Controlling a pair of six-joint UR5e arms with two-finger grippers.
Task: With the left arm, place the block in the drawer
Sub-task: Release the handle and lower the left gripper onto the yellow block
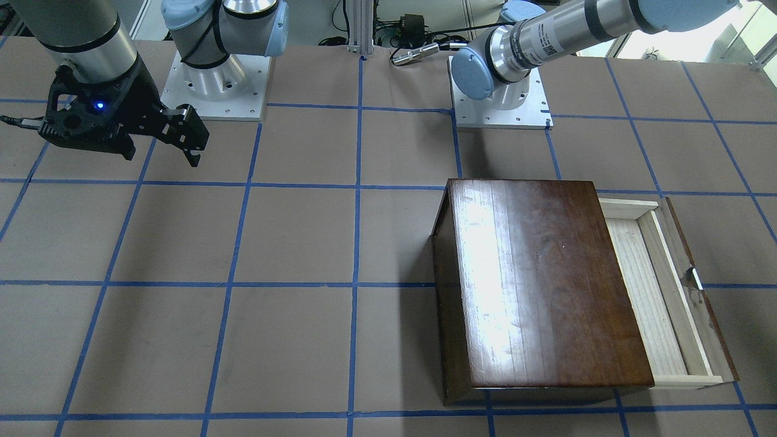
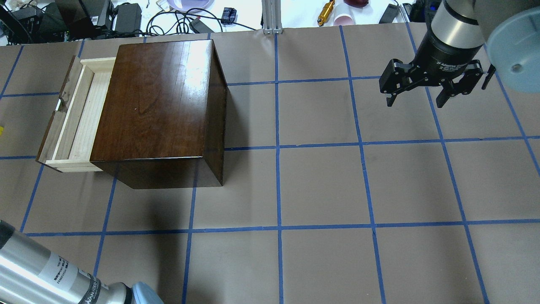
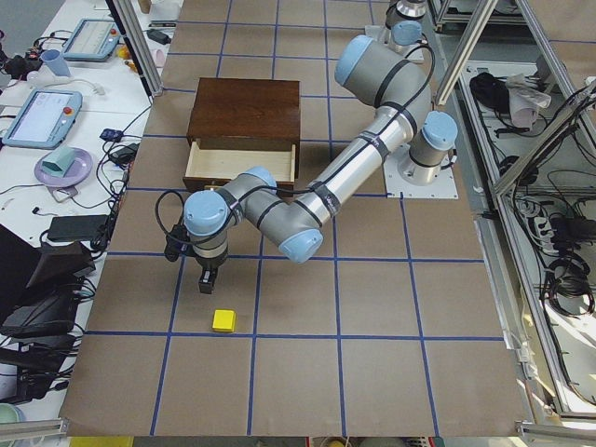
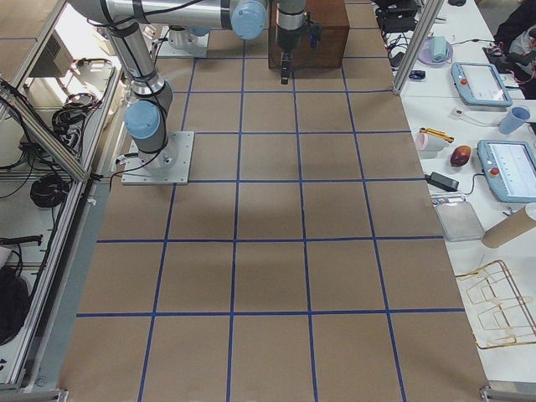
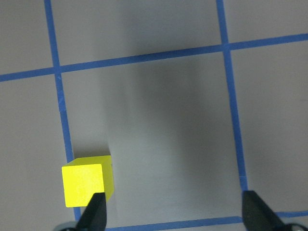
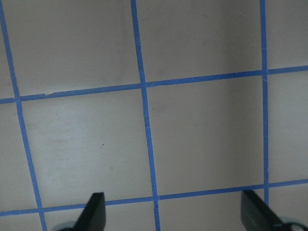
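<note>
While the left arm's black claw point(image 5: 175, 214) hovers spread wide, small bright yellow cube point(image 5: 86, 182) sits on brown worktop point(image 5: 168, 120) beside one fingertip, off-centre. Looks light, rigid, smooth-faced: pinch two opposite flat sides.

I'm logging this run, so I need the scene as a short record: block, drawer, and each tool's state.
block: yellow, on the table, outside the drawer, not grasped
drawer: pulled out of the dark box, visible part empty
left tool: open, above the table, block off-centre by one finger, not between the two
right tool: open, empty, far from the dark box
</note>
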